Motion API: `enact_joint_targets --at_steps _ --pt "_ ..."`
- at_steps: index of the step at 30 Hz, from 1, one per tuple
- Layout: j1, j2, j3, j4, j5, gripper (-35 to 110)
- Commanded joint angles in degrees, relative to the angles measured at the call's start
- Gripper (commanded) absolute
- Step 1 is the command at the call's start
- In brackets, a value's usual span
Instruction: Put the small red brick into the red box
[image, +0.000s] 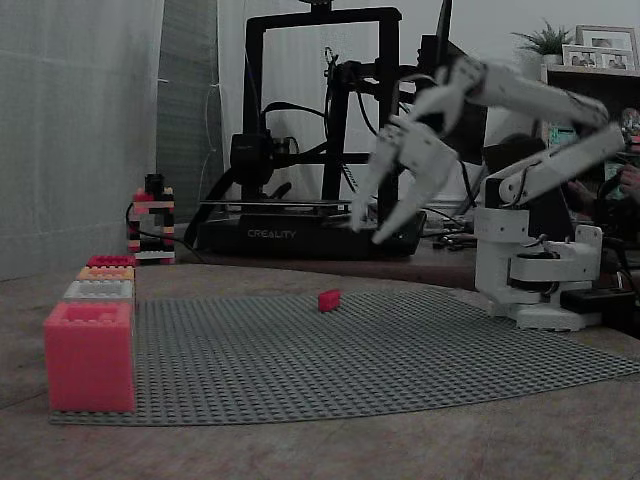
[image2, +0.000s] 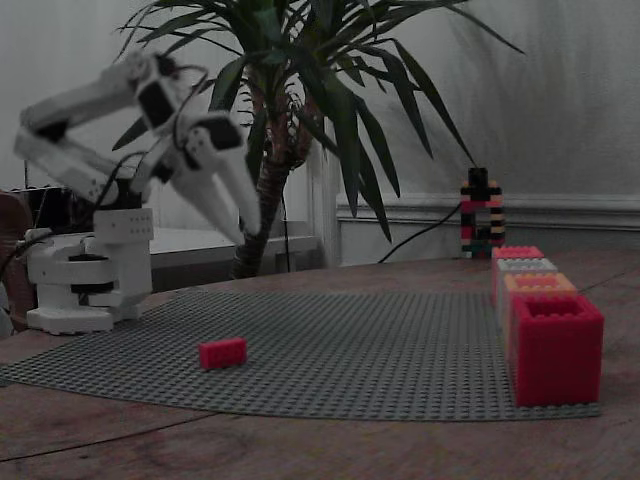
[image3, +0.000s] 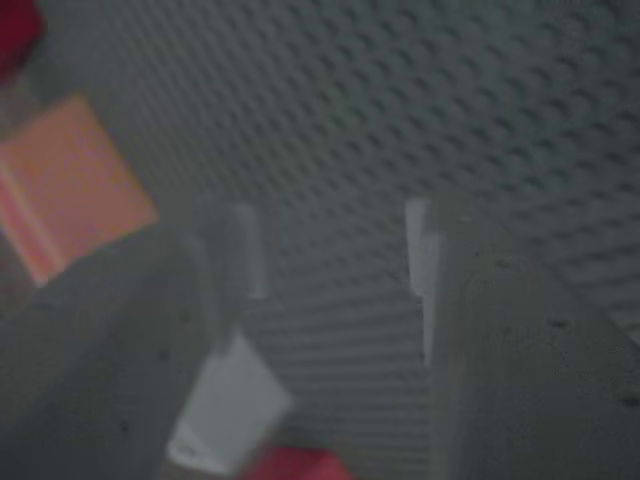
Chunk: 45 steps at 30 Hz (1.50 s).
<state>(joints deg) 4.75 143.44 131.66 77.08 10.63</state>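
A small red brick (image: 329, 299) (image2: 222, 352) lies alone on the grey studded baseplate (image: 400, 350) (image2: 400, 350). The red box (image: 90, 355) (image2: 555, 345) is open-topped and stands at the plate's corner, at the near end of a row of boxes. My white gripper (image: 372, 226) (image2: 246, 230) hangs open in the air well above the brick, fingers pointing down, with nothing between them. The blurred wrist view has both fingers (image3: 230, 260) apart over the studs, with an orange box (image3: 70, 190) and a white box (image3: 230, 410) off to the left.
Behind the red box stand a white box (image: 98, 290), an orange box (image: 105, 273) and a red one (image: 110, 261). A small brick tower (image: 152, 225) (image2: 480, 215) and a 3D printer (image: 300, 235) sit beyond the plate. A potted plant (image2: 290, 150) rises behind the arm base (image: 535, 270).
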Motion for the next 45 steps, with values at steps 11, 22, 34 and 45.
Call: enact_joint_targets --at_steps 11,22,34,45 --pt "11.25 -39.38 -27.86 6.77 -6.68 23" --pt "19.78 -48.34 -32.26 6.77 -14.59 24" --pt "24.52 -48.87 -29.62 5.80 -22.41 23" --pt "24.79 -51.86 -26.72 2.72 -24.87 23"
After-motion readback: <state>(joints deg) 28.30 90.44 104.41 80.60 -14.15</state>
